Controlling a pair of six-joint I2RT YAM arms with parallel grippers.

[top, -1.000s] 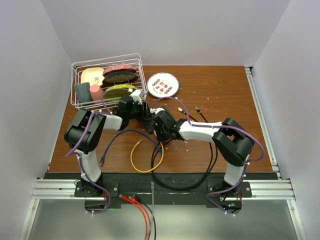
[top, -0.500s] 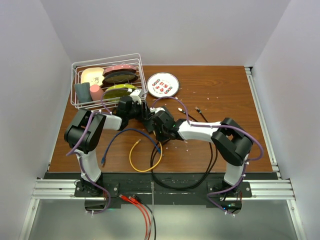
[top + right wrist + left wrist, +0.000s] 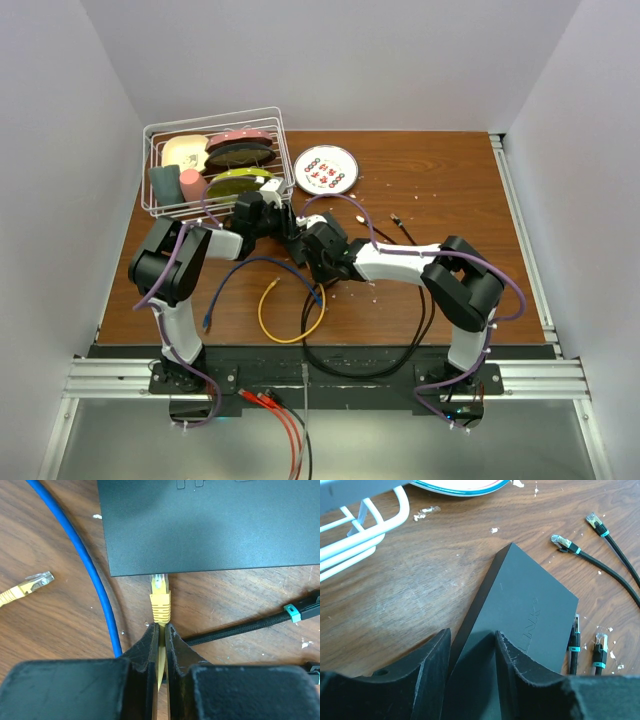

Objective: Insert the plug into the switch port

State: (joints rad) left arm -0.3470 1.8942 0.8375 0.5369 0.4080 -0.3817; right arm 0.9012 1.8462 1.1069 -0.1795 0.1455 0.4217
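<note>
While the flat matte black box [image 3: 530, 600] is clamped by the left gripper [image 3: 472, 636], the yellow plastic plug [image 3: 160, 597] is pinched by the right gripper [image 3: 161, 626]. It is aimed at twelve o'clock.

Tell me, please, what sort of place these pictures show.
Most likely a robot lab test cell: a wooden table boxed in by plain white panels, two arms mounted on a metal rail, and staged props such as a yellow cable, a black box and a wire basket of dishes.
</note>
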